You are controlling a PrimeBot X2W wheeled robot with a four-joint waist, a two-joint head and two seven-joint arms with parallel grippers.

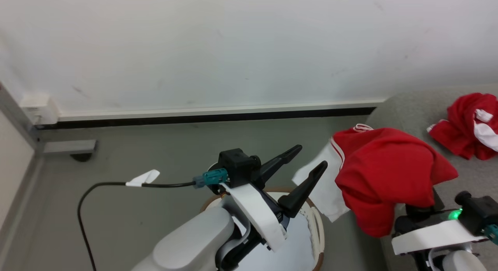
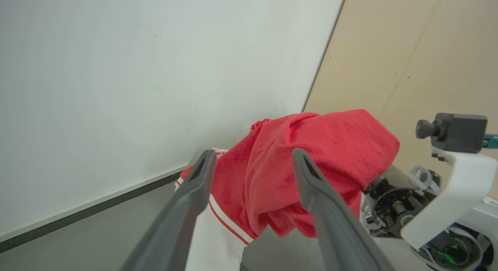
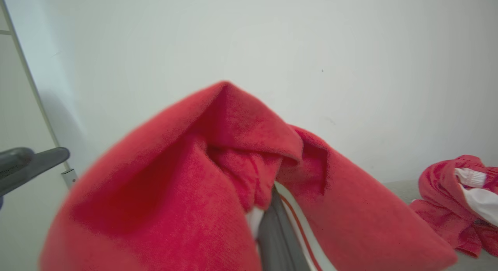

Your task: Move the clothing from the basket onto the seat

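Fingers, left: long dark left fingers (image 1: pixel 307 183) are spread wide and empty above the oval cream-white plastic basket (image 1: pixel 320 229) with the brown woven-look rim.
Fingers, right: right fingers (image 3: pixel 277 236) are buried under cloth. One grey finger is seen with folds gathered against it, and they are most likely clamped.
Clothing, carried: a bright red soft fabric garment (image 1: pixel 385 173) with white striped trim is draped over the right fingers. It is held in the air between the basket and the large light grey upholstered sofa (image 1: pixel 412 111), with its white part hanging toward the basket.
Clothing, delivered: a second crumpled red and white garment (image 1: pixel 465 125) is laid on the sofa seat, apart from the carried one.
Handling: the fabric is judged light, limp and unbreakable. It sags and may slide off smooth fingers, so a bunched fold near the middle is better pinched than a loose cuff.
Count: two garments, one basket, one sofa and two pairs of fingers are counted.
Basket contents: no red is seen on the visible white bottom, though much is hidden by the pale left arm (image 1: pixel 194 240).
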